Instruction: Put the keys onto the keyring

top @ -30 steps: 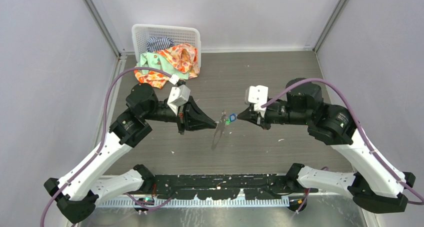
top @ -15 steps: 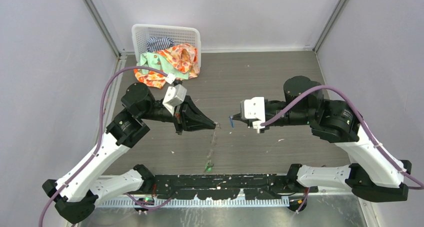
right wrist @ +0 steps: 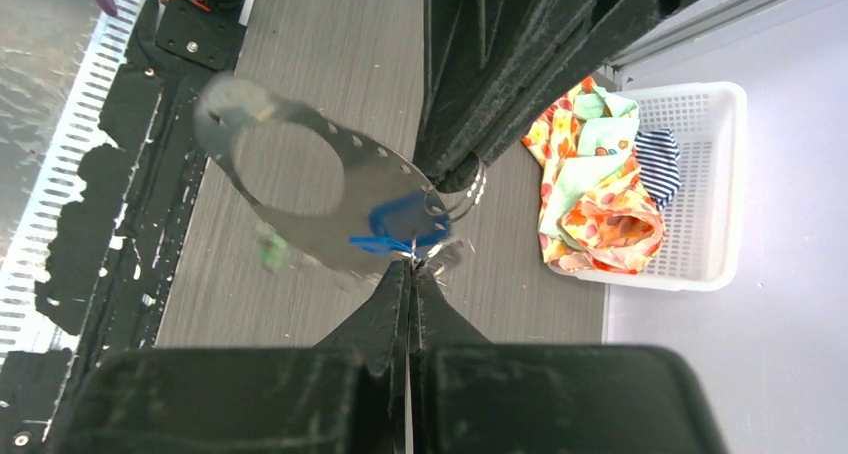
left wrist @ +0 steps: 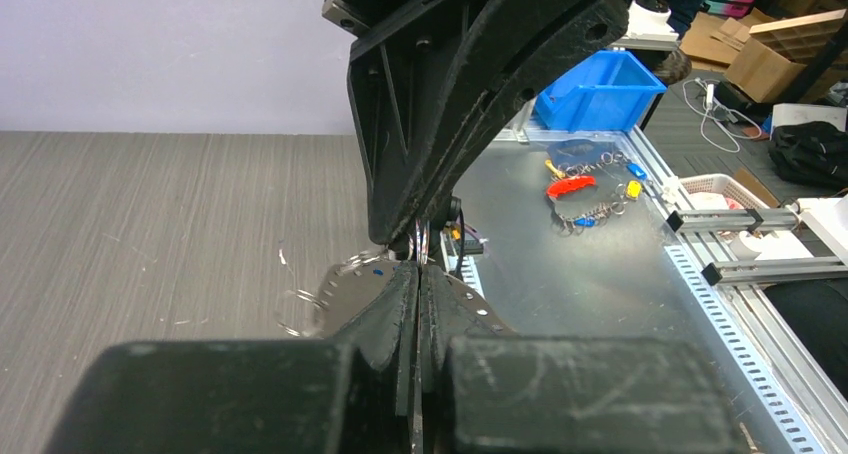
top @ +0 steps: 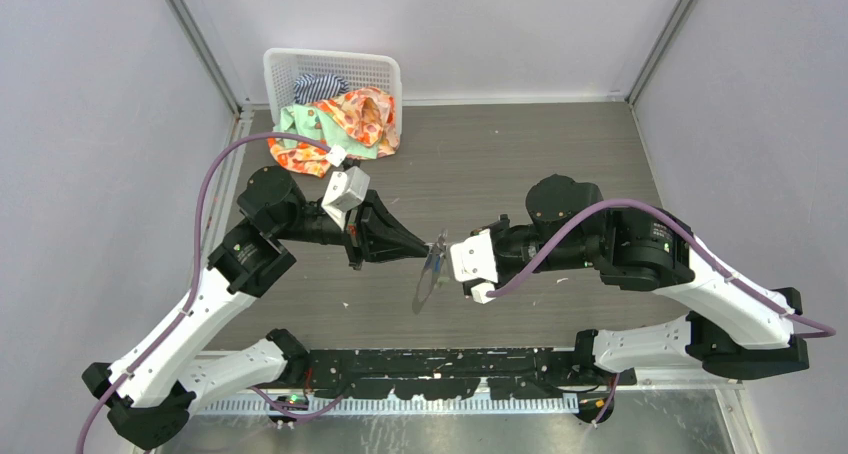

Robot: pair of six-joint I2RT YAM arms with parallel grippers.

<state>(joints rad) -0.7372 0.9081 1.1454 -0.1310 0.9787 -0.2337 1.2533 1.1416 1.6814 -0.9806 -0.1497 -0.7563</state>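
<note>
Aloft, left gripper [top: 433,245] clamps keyring [right wrist: 385,186]; right gripper [right wrist: 410,266], tip to tip, pinches blue key [right wrist: 400,222] just beside it. Basket [top: 330,62] well beyond left gripper; walls [top: 100,124] well off both.

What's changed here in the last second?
The right gripper, shut on the tiny blue plastic-headed key, swung in to meet the left gripper. The tiny green plastic-headed key left its spot between the tips and is now a blur beside the silvery-grey keyring loop. Left gripper still holds the loop; white mesh basket unmoved.
</note>
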